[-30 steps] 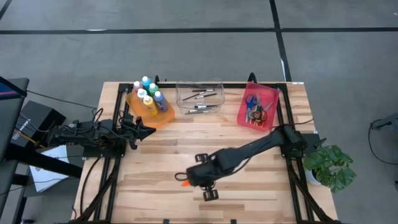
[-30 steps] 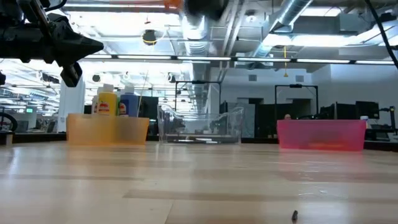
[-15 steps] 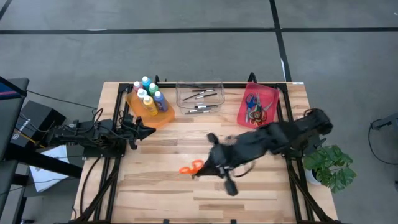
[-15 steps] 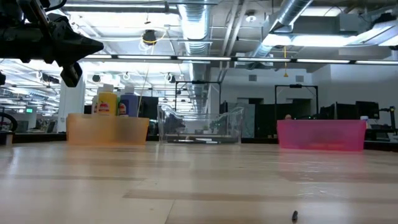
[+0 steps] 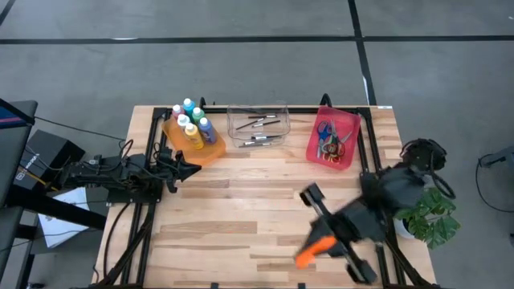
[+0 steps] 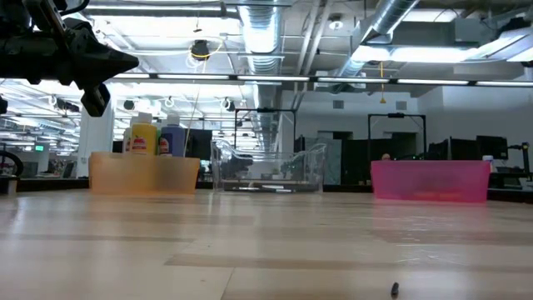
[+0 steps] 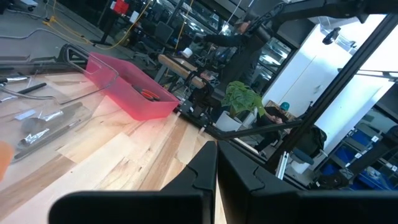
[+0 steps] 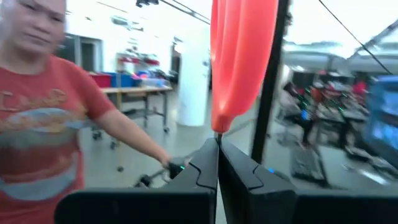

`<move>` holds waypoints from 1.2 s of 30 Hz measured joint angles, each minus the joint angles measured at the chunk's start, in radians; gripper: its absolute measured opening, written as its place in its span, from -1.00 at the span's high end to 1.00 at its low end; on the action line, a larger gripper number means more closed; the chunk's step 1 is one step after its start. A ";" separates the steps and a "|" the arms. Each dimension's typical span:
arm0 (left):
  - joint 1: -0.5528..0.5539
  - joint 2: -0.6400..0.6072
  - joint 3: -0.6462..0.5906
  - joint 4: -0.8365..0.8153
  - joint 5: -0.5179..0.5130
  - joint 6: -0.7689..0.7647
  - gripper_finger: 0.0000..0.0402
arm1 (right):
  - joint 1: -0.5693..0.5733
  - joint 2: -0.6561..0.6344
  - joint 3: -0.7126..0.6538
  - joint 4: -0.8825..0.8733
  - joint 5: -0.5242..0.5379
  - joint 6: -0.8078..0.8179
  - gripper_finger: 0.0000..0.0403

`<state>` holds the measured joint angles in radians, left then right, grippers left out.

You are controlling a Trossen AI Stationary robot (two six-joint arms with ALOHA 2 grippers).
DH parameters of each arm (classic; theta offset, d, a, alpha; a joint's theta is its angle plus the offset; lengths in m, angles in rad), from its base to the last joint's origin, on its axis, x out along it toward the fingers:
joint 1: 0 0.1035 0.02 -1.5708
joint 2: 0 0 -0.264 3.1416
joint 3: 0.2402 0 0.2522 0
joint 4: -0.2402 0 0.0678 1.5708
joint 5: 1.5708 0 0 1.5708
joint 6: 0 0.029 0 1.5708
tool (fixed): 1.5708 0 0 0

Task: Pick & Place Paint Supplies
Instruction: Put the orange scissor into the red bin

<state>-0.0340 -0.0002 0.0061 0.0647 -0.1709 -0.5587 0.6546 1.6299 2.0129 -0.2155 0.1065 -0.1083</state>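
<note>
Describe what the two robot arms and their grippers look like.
Both arms are dark, almost black, built of chunky jointed segments. The left arm trails black cables down its frame and tapers to a pointed left gripper. The right arm looks alike. The right gripper has two flat, angular dark fingers.

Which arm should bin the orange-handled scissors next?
Right, most likely. The right tool is shut on the orange-handled scissors, raised over the table's near right part. The red bin holding other scissors is on its side. The left tool waits shut beside the orange bin.
</note>
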 joint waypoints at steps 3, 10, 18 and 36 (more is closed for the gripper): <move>0.000 0.000 0.000 0.000 0.000 0.000 0.97 | 0.027 0.007 0.000 0.026 0.043 -0.012 1.00; 0.000 0.000 0.000 0.000 0.000 0.000 0.97 | 0.020 0.007 0.000 0.029 0.202 -0.019 1.00; 0.000 0.000 0.000 -0.001 0.000 0.000 0.97 | -0.038 -0.048 0.000 -0.227 1.262 0.181 1.00; 0.000 0.000 0.000 0.001 0.000 0.000 0.97 | -0.851 -0.270 -0.387 -1.222 0.577 1.196 1.00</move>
<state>-0.0340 -0.0002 0.0059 0.0652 -0.1707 -0.5589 -0.1966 1.3600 1.6263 -1.4370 0.6837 1.0876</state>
